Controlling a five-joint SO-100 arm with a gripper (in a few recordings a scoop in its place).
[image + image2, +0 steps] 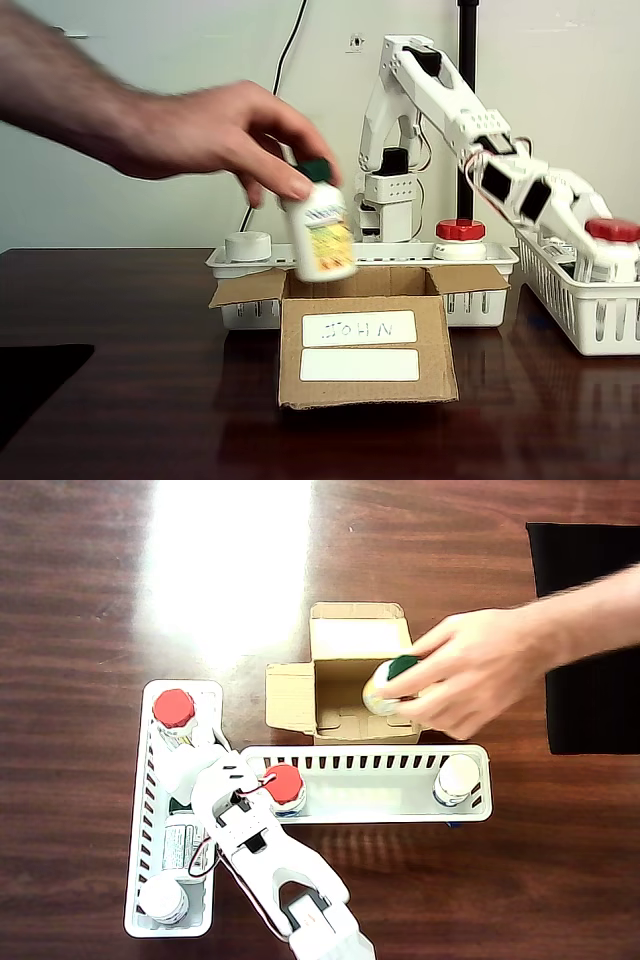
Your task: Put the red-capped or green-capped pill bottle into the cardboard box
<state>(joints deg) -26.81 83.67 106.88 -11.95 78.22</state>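
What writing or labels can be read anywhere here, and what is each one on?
"JOHN": handwritten on the upper white label on the front of the cardboard box.
The lower white label on the box is blank.
The printed label on the green-capped bottle in the person's hand is too blurred to read.
The labels on the bottles in the white baskets are too small to read.

table [130,420]: glossy dark wood | cardboard box [365,385]: matt corrugated
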